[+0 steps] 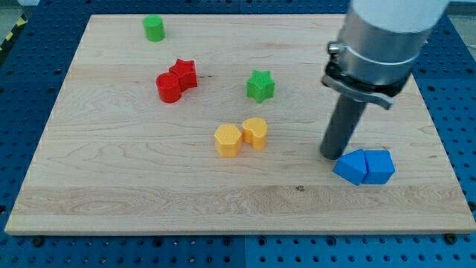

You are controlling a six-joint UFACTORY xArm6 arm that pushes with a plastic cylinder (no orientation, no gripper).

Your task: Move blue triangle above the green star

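Two blue blocks lie touching at the view's lower right: a triangle-like one point(352, 166) on the left and a blockier one point(378, 166) on the right. The green star point(260, 85) sits near the board's middle, up and to the left of them. My tip point(332, 154) rests on the board right at the upper left edge of the left blue block, touching or nearly touching it. The rod rises to the arm's grey body at the view's top right.
A green cylinder point(154, 28) stands at the top left. A red star point(184, 73) and a red cylinder point(169, 88) touch at the left. Two yellow blocks point(227, 139) point(255, 132) sit together below the green star. The wooden board point(111, 186) lies on a blue pegboard.
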